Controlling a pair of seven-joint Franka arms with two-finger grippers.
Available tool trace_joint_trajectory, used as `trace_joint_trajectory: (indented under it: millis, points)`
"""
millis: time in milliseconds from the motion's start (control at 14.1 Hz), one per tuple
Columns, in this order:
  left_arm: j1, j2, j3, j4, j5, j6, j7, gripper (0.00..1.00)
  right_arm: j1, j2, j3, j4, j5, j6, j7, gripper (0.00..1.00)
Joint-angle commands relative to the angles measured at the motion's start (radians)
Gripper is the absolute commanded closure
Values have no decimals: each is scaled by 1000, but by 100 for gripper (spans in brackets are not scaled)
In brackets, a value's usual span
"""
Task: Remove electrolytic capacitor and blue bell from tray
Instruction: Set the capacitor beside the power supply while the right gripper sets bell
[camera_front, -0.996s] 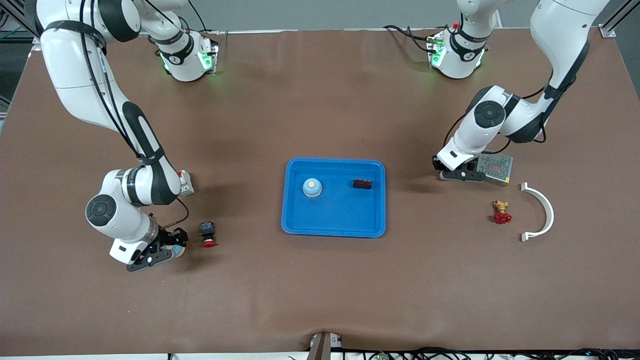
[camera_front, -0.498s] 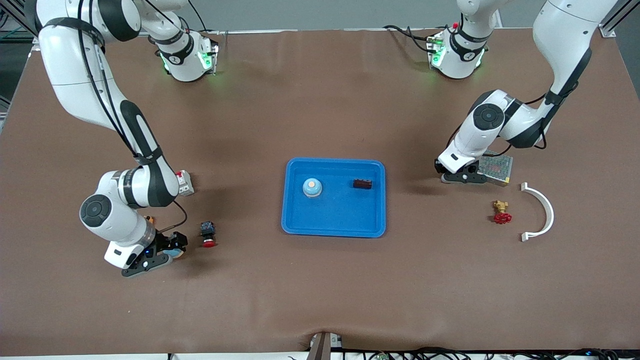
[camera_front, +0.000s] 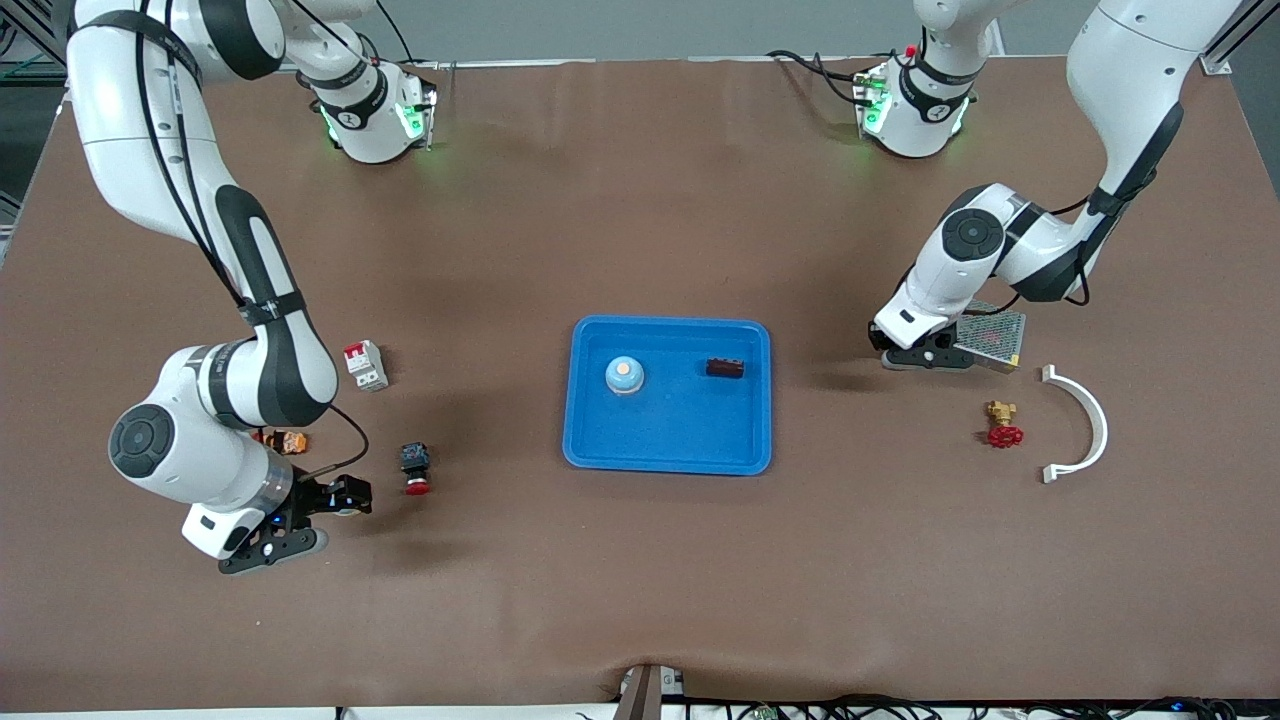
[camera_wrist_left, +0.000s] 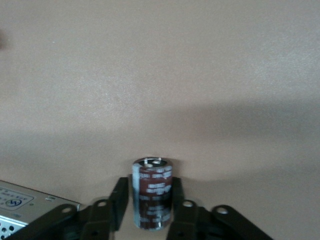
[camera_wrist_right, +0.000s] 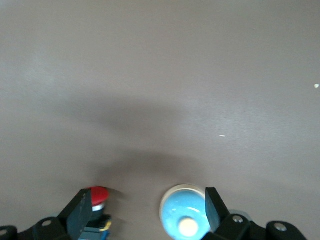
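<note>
Left gripper (camera_wrist_left: 150, 210), toward the left arm's table edge, opens around an upright brown capacitor (camera_wrist_left: 152, 192). Right gripper (camera_wrist_right: 145, 212), fingers spread, seemingly brackets a blue bell (camera_wrist_right: 184, 214); a red-topped switch sits by the left finger.

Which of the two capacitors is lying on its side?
The capacitor in the blue tray lies on its side; the other capacitor stands upright between the fingers of the left gripper.

The brown surface (camera_front: 640, 560) looks matt and cloth-like. The blue tray (camera_front: 590, 440) is glossy plastic. The capacitor (camera_wrist_left: 152, 192) wears a shiny printed sleeve; the bell (camera_wrist_right: 183, 215) looks smooth.
</note>
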Motion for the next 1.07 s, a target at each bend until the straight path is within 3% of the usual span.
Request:
trace_joint_trajectory:
  millis: [0, 285, 641, 854, 996]
  points:
    - [6, 15, -1, 12, 41, 11, -31, 0, 57, -13, -8, 37, 8, -61, 138, 0]
    - [8, 6, 1, 31, 39, 6, -83, 0, 149, -14, -16, 140, -21, -211, 359, 0]
    - [5, 0, -19, 130, 2, -144, -113, 0, 254, -14, -19, 160, -56, -232, 539, 0]
    - [1, 1, -24, 202, -157, -149, -116, 0, 306, -14, -16, 160, -94, -233, 657, 0]
    - [-11, 6, -27, 281, -424, -150, -178, 0, 352, -14, -14, 158, -94, -232, 720, 0]
